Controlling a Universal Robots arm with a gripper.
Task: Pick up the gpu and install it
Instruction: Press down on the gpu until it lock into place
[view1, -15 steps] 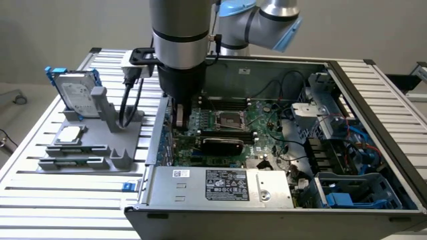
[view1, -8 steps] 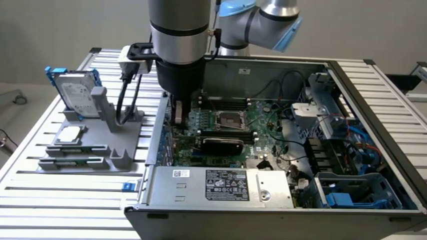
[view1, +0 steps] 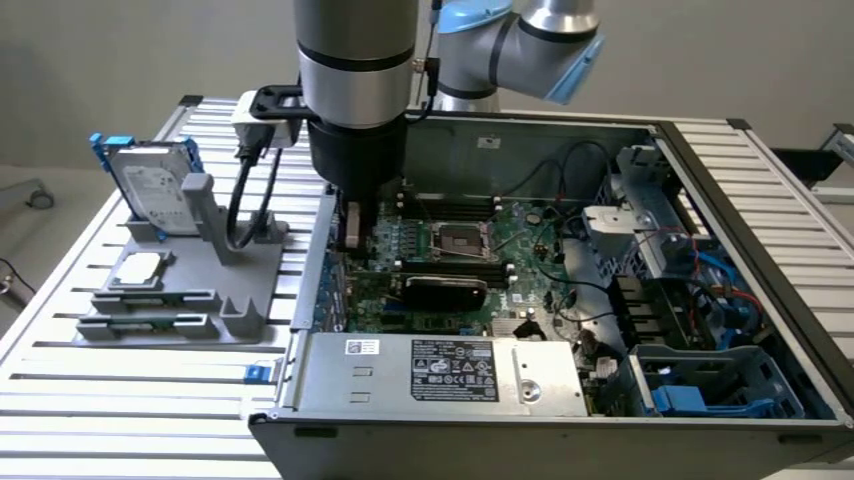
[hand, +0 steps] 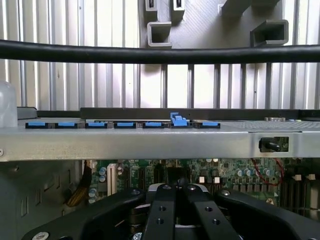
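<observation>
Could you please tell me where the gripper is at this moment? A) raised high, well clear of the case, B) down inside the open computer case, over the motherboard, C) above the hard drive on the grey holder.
B: in the exterior view the gripper reaches down inside the open computer case, over the motherboard by the wall on the exterior view's left, away from the hard drive.

Open computer case (view1: 747, 230) and grey parts holder (view1: 214, 300) on slatted table (view1: 120, 410).
Case: motherboard (view1: 534, 250), power supply (view1: 441, 368). Holder, nearer the table's edge: upright hard drive (view1: 150, 185), flat memory sticks (view1: 150, 297).
</observation>
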